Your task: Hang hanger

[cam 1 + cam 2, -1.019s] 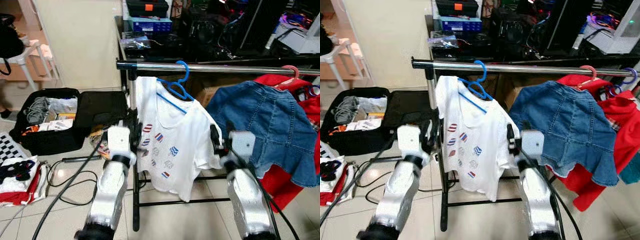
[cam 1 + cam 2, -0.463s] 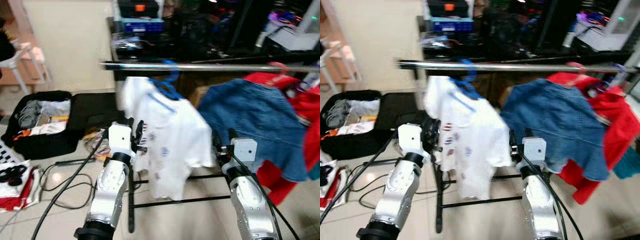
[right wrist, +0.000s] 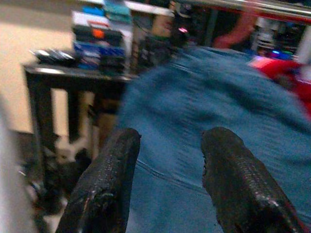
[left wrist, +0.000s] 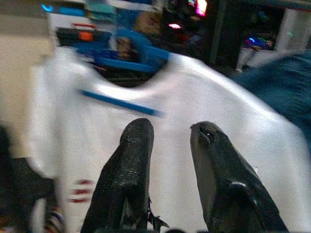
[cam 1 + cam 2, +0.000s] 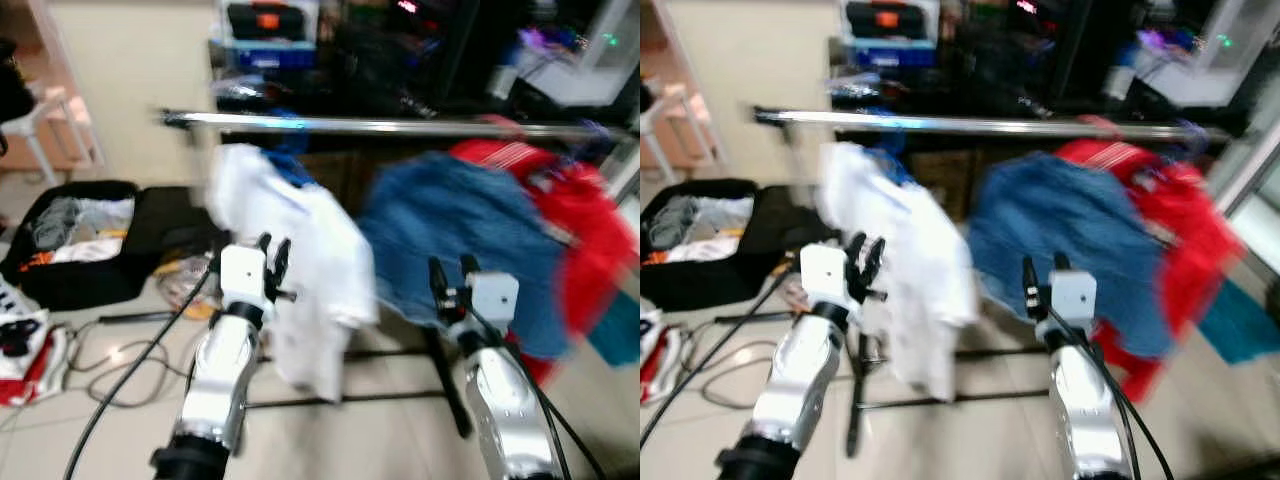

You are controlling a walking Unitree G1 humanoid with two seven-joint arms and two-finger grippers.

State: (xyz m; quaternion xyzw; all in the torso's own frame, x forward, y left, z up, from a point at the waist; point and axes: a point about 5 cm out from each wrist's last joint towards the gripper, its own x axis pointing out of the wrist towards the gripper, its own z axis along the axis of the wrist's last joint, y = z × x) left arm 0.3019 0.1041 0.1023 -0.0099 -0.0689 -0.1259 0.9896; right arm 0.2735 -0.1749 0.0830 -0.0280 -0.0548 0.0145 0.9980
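steel rail [image 5: 400,127], three hung garments

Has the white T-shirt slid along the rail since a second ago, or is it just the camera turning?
Cannot tell. The whole picture has shifted and blurred, so the camera moved. The white T-shirt hangs near the rail's left end, left of the denim jacket, as before.

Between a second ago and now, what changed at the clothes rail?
Mostly the camera swung right, blurring the view. Both grippers, left and right, moved right along the clothes, open and empty. The shirt stayed on its blue hanger on the rail, the denim jacket beside it.
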